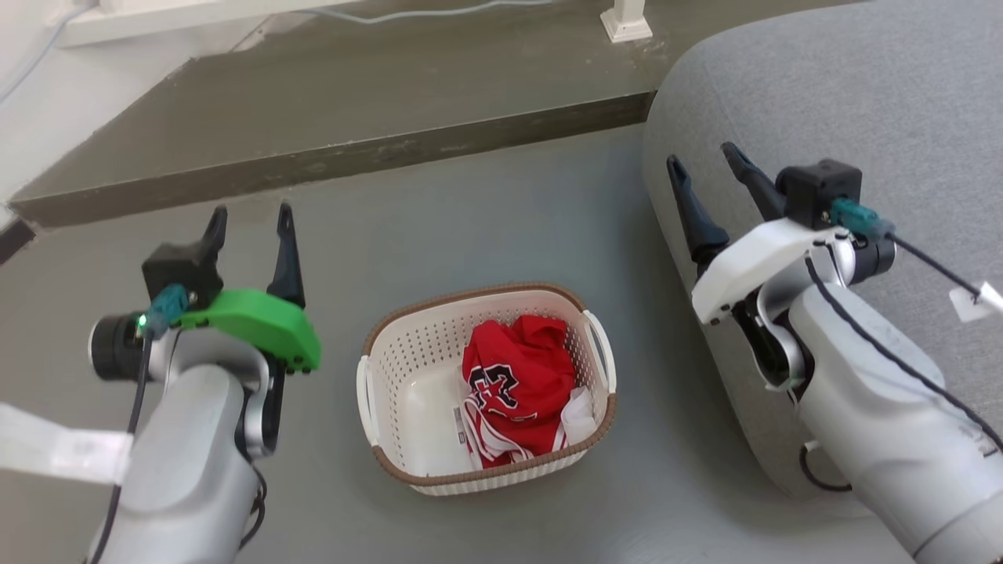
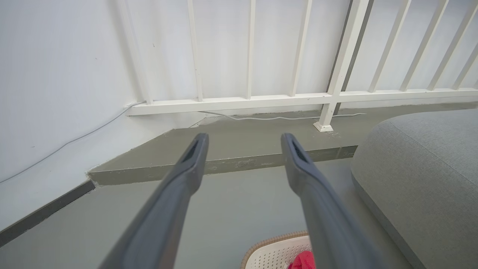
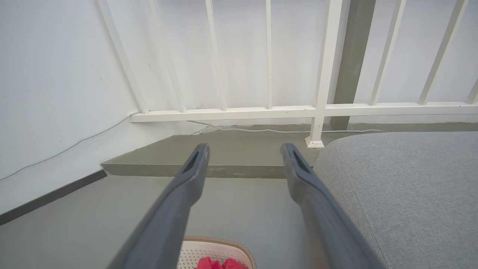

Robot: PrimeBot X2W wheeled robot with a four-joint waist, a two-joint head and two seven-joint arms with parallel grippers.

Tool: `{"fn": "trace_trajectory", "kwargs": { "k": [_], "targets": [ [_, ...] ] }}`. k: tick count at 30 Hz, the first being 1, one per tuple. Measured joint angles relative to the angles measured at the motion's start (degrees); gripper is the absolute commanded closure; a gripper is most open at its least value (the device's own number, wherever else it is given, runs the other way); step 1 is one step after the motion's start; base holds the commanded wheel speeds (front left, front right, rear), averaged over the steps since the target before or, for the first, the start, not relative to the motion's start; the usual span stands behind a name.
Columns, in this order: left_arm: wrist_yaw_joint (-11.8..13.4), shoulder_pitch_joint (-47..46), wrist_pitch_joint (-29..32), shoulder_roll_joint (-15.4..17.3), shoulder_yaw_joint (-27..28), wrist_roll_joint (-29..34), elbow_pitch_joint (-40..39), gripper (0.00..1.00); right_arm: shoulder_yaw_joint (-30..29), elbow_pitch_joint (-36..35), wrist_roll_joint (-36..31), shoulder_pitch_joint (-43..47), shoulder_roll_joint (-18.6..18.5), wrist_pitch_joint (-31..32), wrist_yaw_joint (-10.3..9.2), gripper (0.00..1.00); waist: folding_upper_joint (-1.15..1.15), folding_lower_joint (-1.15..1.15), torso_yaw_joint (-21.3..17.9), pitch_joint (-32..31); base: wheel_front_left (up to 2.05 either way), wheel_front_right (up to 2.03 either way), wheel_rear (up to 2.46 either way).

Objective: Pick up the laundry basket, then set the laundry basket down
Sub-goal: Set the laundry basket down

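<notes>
On the grey floor (image 1: 486, 204), beside a grey sofa (image 1: 862, 94), the laundry basket (image 1: 407, 345) sits with a red jersey (image 1: 517, 376) inside, between the arms. The left pincer (image 1: 252, 221) and right pincer (image 1: 705, 160) both gape wide, empty, apart from its handles; judging by this, either lifting hasn't begun or the basket is already set down.

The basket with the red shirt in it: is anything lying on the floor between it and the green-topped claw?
No. In the head view, only bare grey floor separates the left gripper from the laundry basket.
</notes>
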Motion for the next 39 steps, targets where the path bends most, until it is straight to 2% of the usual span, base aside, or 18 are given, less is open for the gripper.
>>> {"fn": "trace_trajectory", "kwargs": {
  "k": [5,17,29,39],
  "targets": [
    [0.0,4.73,0.0,-0.22,2.47,3.16,-3.0,0.0,-2.03,-3.39,-2.35,3.72,-0.11,0.0,-0.86,0.0,0.0,0.0,-0.07,-1.14,0.0,0.0,0.0],
    [0.0,15.18,0.0,-2.35,8.58,9.37,-8.99,0.0,-6.09,-9.14,-6.46,13.11,-0.21,0.0,-1.48,0.0,0.0,0.0,0.15,-3.55,0.0,0.0,0.0],
    [0.01,23.99,0.0,-3.87,11.21,12.98,-14.23,0.0,-9.51,-12.83,-8.28,22.41,-0.09,0.0,-1.91,0.0,0.0,0.0,0.52,-6.18,0.0,0.0,0.0],
    [0.01,28.96,0.0,-4.74,12.71,14.13,-17.28,0.0,-11.1,-14.6,-10.0,26.71,-0.02,0.0,-1.99,0.0,0.0,0.0,0.89,-7.05,0.0,0.0,0.0]
  ]
}}
